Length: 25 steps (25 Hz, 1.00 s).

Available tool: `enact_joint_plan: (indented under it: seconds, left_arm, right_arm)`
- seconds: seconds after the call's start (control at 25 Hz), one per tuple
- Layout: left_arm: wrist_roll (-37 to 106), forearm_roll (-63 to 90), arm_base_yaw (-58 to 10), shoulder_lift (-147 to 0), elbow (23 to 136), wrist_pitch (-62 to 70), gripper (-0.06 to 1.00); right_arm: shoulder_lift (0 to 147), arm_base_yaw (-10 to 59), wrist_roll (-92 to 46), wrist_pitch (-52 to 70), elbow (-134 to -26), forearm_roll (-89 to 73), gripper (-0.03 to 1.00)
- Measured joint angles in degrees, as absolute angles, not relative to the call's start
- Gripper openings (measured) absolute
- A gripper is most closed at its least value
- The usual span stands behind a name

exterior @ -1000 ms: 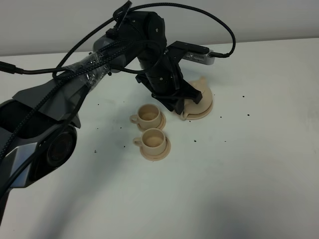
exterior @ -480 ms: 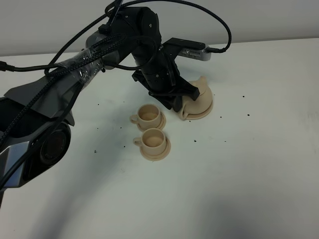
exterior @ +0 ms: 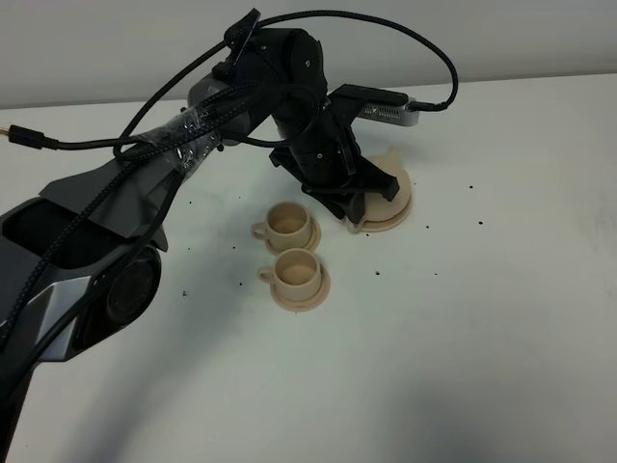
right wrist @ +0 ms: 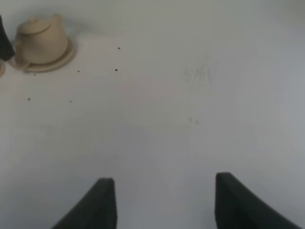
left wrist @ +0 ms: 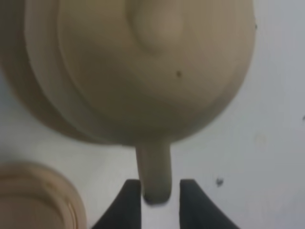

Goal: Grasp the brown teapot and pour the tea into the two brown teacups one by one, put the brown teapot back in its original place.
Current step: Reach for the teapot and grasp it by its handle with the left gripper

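Observation:
The brown teapot (exterior: pixel 388 183) sits on its wide saucer (exterior: pixel 393 220), the original place, behind the two brown teacups (exterior: pixel 287 223) (exterior: pixel 297 271) on their small saucers. My left gripper (exterior: pixel 357 201) reaches in from the left and covers much of the pot. In the left wrist view the teapot (left wrist: pixel 143 67) fills the frame from above, and my left gripper (left wrist: pixel 161 200) is part open at its loop handle (left wrist: pixel 155 169). My right gripper (right wrist: pixel 162 202) hangs open over bare table, far from the teapot (right wrist: pixel 40 38).
Small dark specks dot the white table (exterior: pixel 482 318). The left arm's black cables (exterior: pixel 145 125) loop above the table's back left. One teacup's rim (left wrist: pixel 33 200) lies close beside the left gripper's fingers.
The left arm's upper links swayed left, then back right. The teapot has stayed on its saucer with the gripper at its handle.

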<state>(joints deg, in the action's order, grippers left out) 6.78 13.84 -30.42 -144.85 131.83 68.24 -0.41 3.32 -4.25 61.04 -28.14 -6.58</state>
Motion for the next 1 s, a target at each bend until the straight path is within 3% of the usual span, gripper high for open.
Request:
enact_joint_plan:
  seconds: [1.0]
  left_arm:
    - [6.10, 13.50, -30.53, -146.69, 134.30, 68.24, 0.25]
  right_arm:
    - [-0.41, 3.32, -4.25, 61.04, -28.14, -6.58, 0.49]
